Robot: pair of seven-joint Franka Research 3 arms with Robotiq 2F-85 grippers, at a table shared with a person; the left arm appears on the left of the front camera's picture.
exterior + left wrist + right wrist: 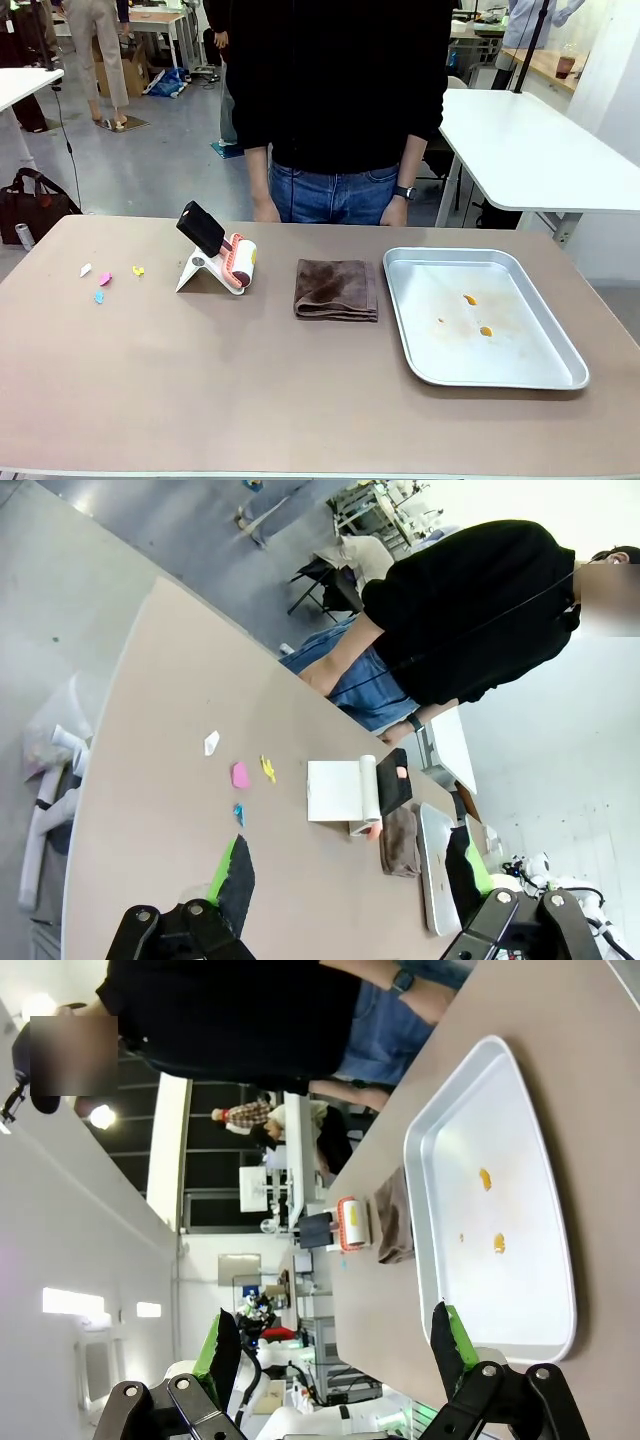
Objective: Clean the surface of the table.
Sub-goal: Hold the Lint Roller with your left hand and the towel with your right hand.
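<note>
Both left gripper (350,875) and right gripper (335,1345) gape empty; we take the table's (150,780) lint roller (368,792), ahead of the left, by its handle (394,780).

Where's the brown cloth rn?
Front view: the folded brown cloth sits on the table, between the lint roller at left and the silver tray at right.

Lower half of the frame: open surface (250,400). Across the middle, paper scraps (105,279), lint roller (222,258), folded cloth (336,290) and tray (500,383) stand as obstacles.
</note>
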